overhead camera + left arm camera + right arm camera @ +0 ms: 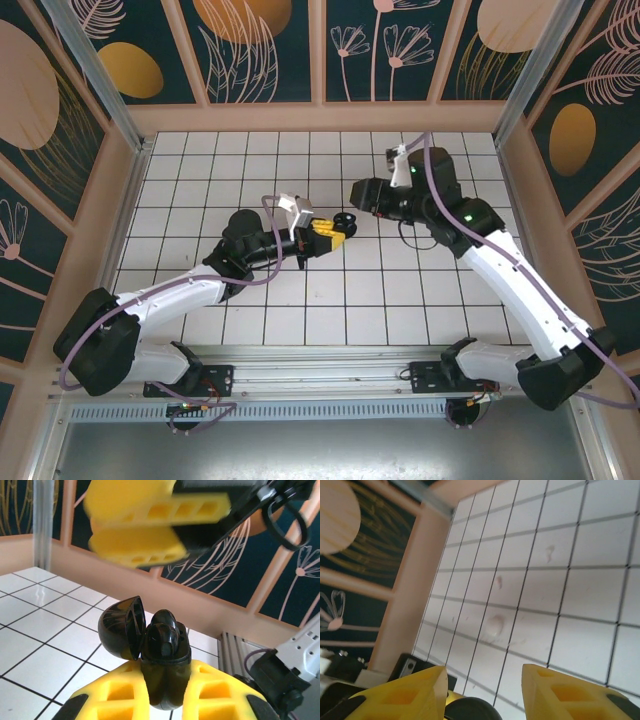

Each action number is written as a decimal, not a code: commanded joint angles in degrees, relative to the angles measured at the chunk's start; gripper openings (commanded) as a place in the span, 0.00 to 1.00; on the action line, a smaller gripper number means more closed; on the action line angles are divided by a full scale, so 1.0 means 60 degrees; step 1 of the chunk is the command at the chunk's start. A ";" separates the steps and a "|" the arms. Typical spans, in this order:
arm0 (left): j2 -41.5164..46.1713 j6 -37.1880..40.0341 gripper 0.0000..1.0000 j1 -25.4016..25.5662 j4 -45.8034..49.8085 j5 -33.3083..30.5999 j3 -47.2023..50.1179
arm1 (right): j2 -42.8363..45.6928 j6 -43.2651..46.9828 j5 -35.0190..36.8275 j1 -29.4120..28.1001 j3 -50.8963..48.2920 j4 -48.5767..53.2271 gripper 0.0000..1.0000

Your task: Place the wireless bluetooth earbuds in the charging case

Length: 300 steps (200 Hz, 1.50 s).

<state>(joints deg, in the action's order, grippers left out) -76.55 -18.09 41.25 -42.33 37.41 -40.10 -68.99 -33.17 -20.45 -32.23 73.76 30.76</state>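
Your left gripper has its yellow jaws pinched on a glossy black, rounded charging case, held upright over the white tiled floor. The case's domed lid is hinged open to the left. The small black wireless bluetooth earbuds sit in the case's well, their rounded tops poking out. Just to its right, your right gripper hovers with its yellow jaws spread apart.
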 commanded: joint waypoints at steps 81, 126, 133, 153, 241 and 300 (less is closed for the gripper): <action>0.0149 0.0041 0.00 0.0024 0.0028 0.0023 -0.0284 | -0.0227 -0.0245 -0.2724 0.0054 -0.0670 -0.1006 0.42; 0.0060 -0.0467 0.00 -0.0114 -0.0224 -0.0604 0.0098 | 0.0553 0.0191 -0.3111 0.0069 -0.0443 -0.1072 0.42; 0.0052 -0.0639 0.00 -0.0148 -0.0359 -0.0650 0.0187 | 0.0764 0.0346 -0.3030 0.0083 -0.0442 -0.1058 0.43; -0.0021 -0.1059 0.00 -0.0269 -0.0570 -0.0783 0.0380 | 0.1423 0.0680 -0.2489 0.0092 -0.0513 -0.0978 0.43; -0.1165 -0.2079 0.00 -0.1697 0.1076 -0.1239 -0.0779 | 0.1625 0.0303 0.0252 0.1482 -0.1728 0.0293 0.47; -0.3980 -0.3620 0.00 -0.3652 0.2458 -0.0626 -0.3613 | 0.1274 0.0211 0.0054 0.1828 -0.2831 -0.0382 0.48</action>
<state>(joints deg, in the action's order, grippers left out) -93.84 -34.65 24.36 -33.21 31.66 -54.08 -60.66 -30.98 -20.40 -22.28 58.74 30.61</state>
